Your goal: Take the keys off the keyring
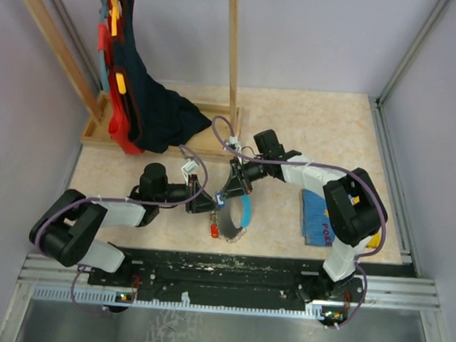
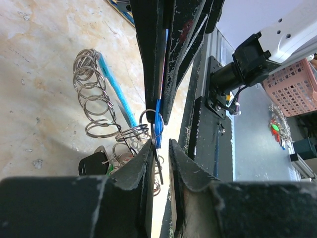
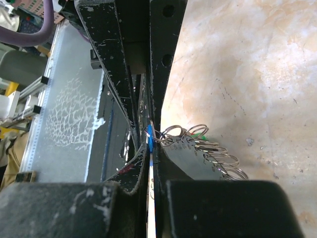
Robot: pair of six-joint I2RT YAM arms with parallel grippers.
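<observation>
The blue key point(image 3: 148, 135) is clamped flat between the jaws of the right gripper point(image 3: 150, 151). These are pressed together on it, so that only a thin blue edge is seen in the right wrist view. The jaws of the left gripper point(image 2: 161, 148) are set tip to tip against them and are drawn narrow, with a slim gap of light left between. The lower end of the blue key is seen in that gap, close to one jaw; whether it is touched cannot be told.

A small ring is threaded through the key's head just beside the tips. From there the keyring point(image 2: 94, 96) is strung out as a chain of silvery rings toward 10 o'clock in the left wrist view. Whether it is laid on the tabletop point(image 1: 325, 131) or hung above it cannot be told.

In the top view the strap loop point(image 1: 240, 215) is found at 5 o'clock from the meeting jaws, and a red key point(image 1: 214, 231) at 6 o'clock. A blue book point(image 1: 315, 216) is seen at 3 o'clock, and a wooden rack point(image 1: 234, 62) hung with clothes point(image 1: 150, 103) at 11 o'clock.
</observation>
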